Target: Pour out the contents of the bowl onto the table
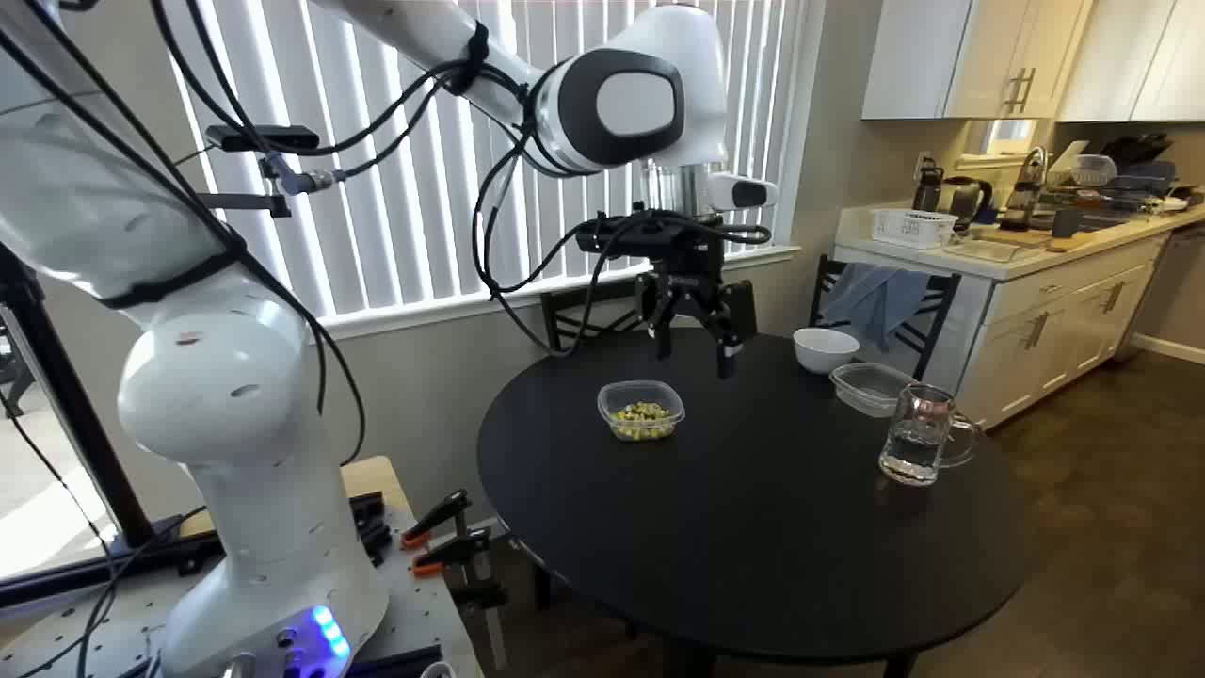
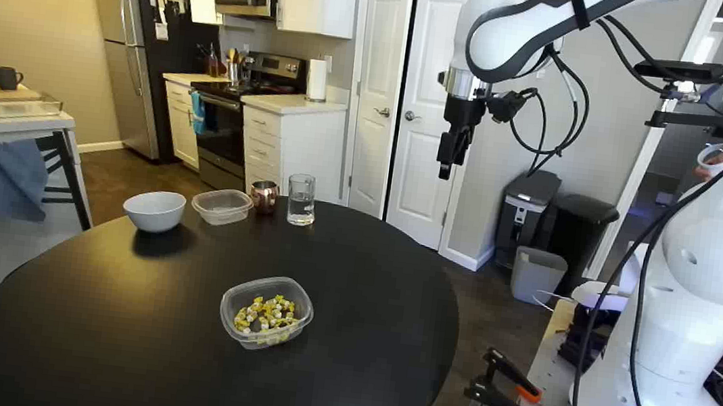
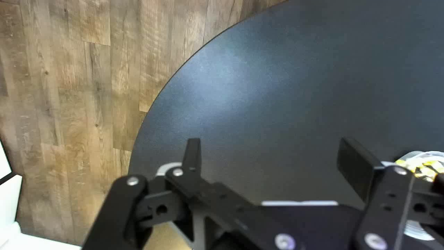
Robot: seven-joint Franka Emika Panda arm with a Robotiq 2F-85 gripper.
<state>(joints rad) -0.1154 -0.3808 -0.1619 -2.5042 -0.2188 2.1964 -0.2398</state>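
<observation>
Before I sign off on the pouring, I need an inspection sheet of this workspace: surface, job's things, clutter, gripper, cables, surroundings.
Surface: round black table, partly glaring in the wrist view.
Job's things: clear tub, upright on the table, holding small yellow-and-white pieces.
Clutter: white bowl, second tub, copper mug and glass with clear liquid, all near the table's edge.
Gripper: open above the table; fingers apart, nothing seen between them.
Cables: hanging in loose loops beside the arm.
Surroundings: window blinds, bins, and a chair with a blue cloth over it.
</observation>
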